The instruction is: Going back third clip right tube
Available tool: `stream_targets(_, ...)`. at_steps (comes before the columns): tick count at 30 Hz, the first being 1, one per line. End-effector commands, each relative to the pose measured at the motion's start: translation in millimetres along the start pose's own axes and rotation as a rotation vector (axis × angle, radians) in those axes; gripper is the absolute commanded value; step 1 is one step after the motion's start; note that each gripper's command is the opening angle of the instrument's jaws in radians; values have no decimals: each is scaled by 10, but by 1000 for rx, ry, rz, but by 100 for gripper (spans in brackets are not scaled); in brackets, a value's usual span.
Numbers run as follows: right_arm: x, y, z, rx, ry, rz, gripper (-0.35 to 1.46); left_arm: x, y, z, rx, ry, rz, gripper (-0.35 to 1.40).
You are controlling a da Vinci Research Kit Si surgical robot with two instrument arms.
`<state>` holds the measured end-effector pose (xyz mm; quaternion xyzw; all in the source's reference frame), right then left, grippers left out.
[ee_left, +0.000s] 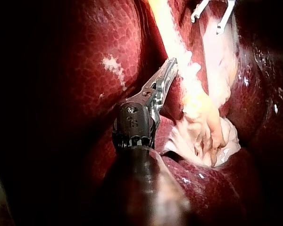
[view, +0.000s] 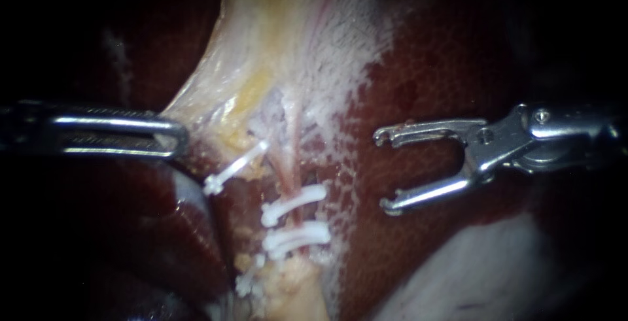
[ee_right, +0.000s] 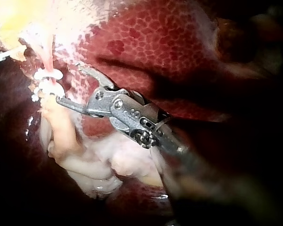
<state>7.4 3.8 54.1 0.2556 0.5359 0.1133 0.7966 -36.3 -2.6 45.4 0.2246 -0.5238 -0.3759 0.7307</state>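
1. Right instrument (view: 383, 172): jaws wide open, empty, at 3 o'clock of the clips, apart.
2. Upper clip (view: 294, 204) and two close lower clips (view: 297, 236) cross right tube (view: 292, 144); clip axes 8–2 o'clock, tube 12–6.
3. Blurred white bit (view: 246, 284) at 6 o'clock, maybe another clip.

A surgical lab, this: mottled red liver (view: 405, 66) all around, white clips (view: 294, 204) across a pale tube (view: 292, 144), slender steel right instrument (view: 383, 172) alongside.

Little readable is being shown right now, just a small engraved mark like an S on the left instrument's joint: no words, labels, brands, numbers or signs are being made out on the white clips (view: 294, 204) or the liver (view: 425, 99) across the three views.
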Motion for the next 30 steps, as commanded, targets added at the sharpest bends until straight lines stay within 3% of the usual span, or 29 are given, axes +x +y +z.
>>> stream_targets(1, 0, -1, 0, 2, 0, 2, 60, 5, 2, 4, -10, 6, -7, -35)
stream_targets(6, -1, -4, -2, 4, 0, 1, 60, 40, 10, 29, 1, 43, -21, -35)
stream_targets(10, -1, -5, -4, 5, 0, -11, 60, 56, 11, 44, 12, 62, -29, -35)
stream_targets(30, 1, -10, -5, 9, 0, -11, 60, 61, 5, 53, 27, 68, -36, -35)
